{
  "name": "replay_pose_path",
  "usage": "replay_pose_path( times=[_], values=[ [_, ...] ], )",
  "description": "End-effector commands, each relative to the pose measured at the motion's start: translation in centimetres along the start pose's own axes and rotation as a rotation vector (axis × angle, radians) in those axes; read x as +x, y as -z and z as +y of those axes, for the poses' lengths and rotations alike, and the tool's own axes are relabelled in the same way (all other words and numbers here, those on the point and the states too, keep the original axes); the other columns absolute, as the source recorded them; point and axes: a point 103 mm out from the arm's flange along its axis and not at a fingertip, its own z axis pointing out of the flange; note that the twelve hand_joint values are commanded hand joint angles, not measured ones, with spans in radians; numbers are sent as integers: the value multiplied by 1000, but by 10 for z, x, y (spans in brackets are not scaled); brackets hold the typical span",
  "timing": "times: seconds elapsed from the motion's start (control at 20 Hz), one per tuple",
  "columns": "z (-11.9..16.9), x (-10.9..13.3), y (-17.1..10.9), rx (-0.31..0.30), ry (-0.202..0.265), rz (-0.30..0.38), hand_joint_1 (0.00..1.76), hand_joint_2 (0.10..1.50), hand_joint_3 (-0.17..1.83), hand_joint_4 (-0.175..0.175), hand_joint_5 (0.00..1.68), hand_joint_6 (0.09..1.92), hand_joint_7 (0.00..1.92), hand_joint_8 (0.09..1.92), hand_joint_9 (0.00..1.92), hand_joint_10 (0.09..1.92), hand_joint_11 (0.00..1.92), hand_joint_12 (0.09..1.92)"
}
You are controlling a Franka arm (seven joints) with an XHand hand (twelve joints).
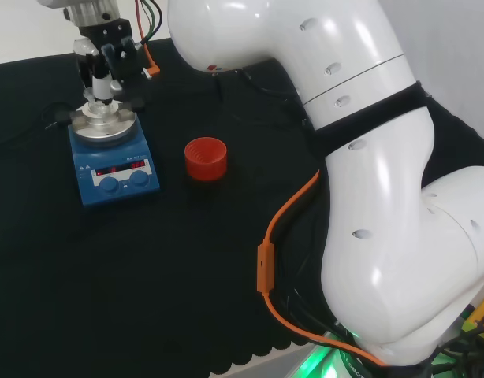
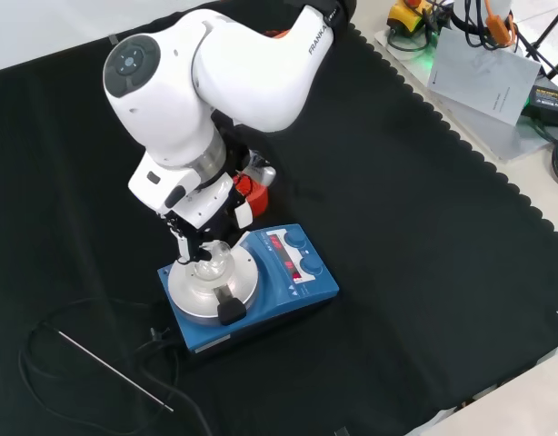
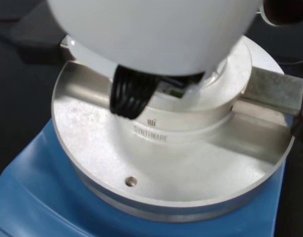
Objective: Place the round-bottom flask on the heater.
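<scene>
A clear round-bottom flask (image 1: 100,111) rests with its bulb in the silver metal bowl on the blue heater (image 1: 116,172), at the left of the head view. The black and white hand (image 1: 109,57) reaches down from above it, fingers curled round the flask's neck. In the front view the hand (image 2: 203,225) covers most of the flask (image 2: 213,263) above the heater (image 2: 293,282). The wrist view looks straight down on the heater's metal block (image 3: 171,173), with the flask's glass (image 3: 156,129) seated in its middle and a black finger (image 3: 132,96) beside it.
A red ribbed ring stand (image 1: 206,158) stands alone to the right of the heater in the head view, partly hidden behind the hand in the front view (image 2: 251,188). A thin metal rod (image 2: 115,371) and a black cable lie near the heater. An orange cable (image 1: 285,224) runs along the arm.
</scene>
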Motion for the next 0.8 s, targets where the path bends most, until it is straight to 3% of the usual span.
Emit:
replay_pose_path(
  times=[0.05,0.5,0.6,0.8],
  values=[
    [3,-1,5,-9,-6,1,1220,427,1013,-175,1356,691,1577,547,1753,262,1535,942],
    [2,-2,5,4,2,-2,1205,502,895,-175,1329,672,1435,703,1633,438,1436,1023],
    [2,-2,4,9,4,-2,1196,521,868,-136,1315,683,1395,741,1587,496,1413,1042],
    [1,-2,1,21,8,-6,1128,361,969,-171,1053,924,1318,809,1495,593,1363,1075]
  ],
)
